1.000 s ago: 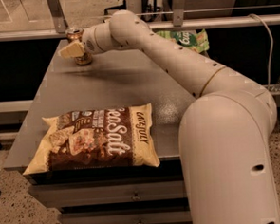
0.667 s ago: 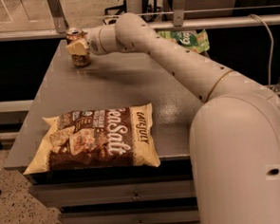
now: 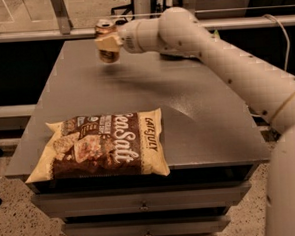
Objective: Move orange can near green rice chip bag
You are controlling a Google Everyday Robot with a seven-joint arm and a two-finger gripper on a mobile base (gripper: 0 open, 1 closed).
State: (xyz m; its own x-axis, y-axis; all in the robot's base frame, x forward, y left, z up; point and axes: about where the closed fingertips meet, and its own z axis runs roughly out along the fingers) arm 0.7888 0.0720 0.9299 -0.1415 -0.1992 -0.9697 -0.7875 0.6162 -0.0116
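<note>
My gripper point(image 3: 107, 42) is shut on the orange can point(image 3: 109, 55), a copper can with a silver top. It holds the can upright a little above the far left part of the grey table point(image 3: 187, 112). A pale finger pad point(image 3: 106, 43) crosses the can's side. My white arm reaches in from the right across the back of the table. The green rice chip bag barely shows; the arm covers the far right of the table where it lies.
A large brown and yellow "Sea Salt" chip bag point(image 3: 101, 145) lies flat at the front left of the table. Drawers point(image 3: 143, 205) sit under the table's front edge. A rail point(image 3: 42, 35) runs behind the table.
The can has left the table's far left corner. My gripper has carried it to the right and slightly up.
</note>
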